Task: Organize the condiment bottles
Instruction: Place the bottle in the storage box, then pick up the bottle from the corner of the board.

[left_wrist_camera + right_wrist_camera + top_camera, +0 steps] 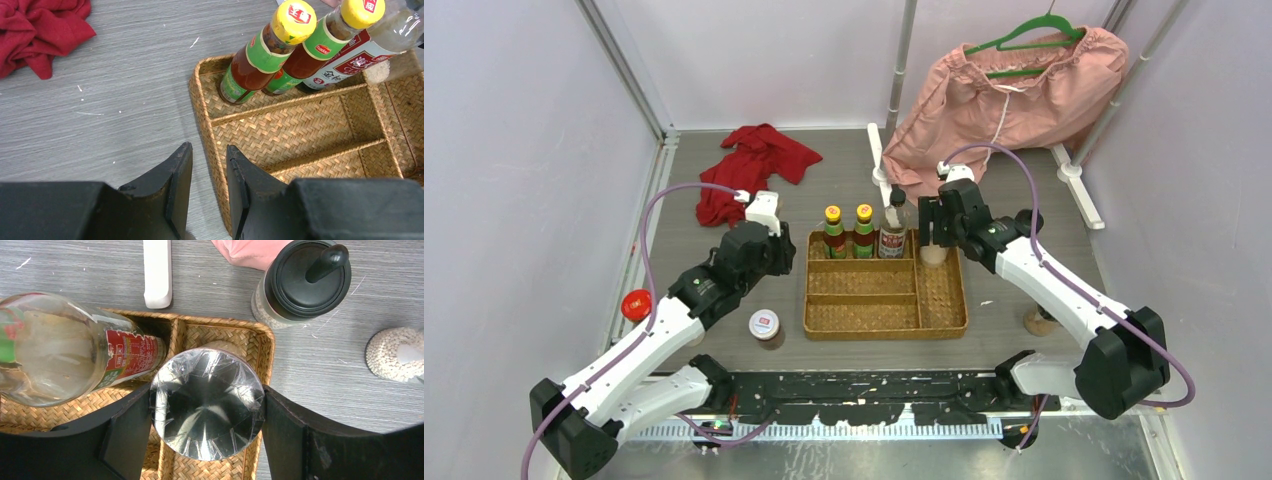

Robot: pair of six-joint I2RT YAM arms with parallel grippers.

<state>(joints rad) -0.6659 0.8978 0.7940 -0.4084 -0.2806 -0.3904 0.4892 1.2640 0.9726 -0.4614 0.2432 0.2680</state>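
Left gripper point(209, 150): mine, released, the two black fingers a narrow gap apart with nothing between them, hovering over the table just left of the woven wicker compartment tray point(202, 100).
Right gripper point(207, 400): mine, clenched on the silver-lidded round jar point(207, 410), one finger on each side of it.
Silver-lidded round jar, place: over the far end of the tray's right-hand compartment; I cannot tell whether it touches the floor.
Far compartment: two green-labelled, yellow-capped brown sauce bottles point(834, 232) point(864, 230) upright side by side, with the taller clear bottle with a black cap and a red-and-white label point(893, 230) just right of them.
Other compartments: the two long ones hold no bottles.
Outside the tray, right: a black-lidded shaker of pale grains point(305, 280) near the far right corner; a second jar of pale grains point(395, 355) further right.
Outside, left: a white-lidded jar with brown contents point(765, 325) beside the tray; a red-lidded jar point(636, 304) at the table's left edge.
Back of table: a crumpled red cloth point(754, 160) and a pink garment on a green hanger point(1014, 90).
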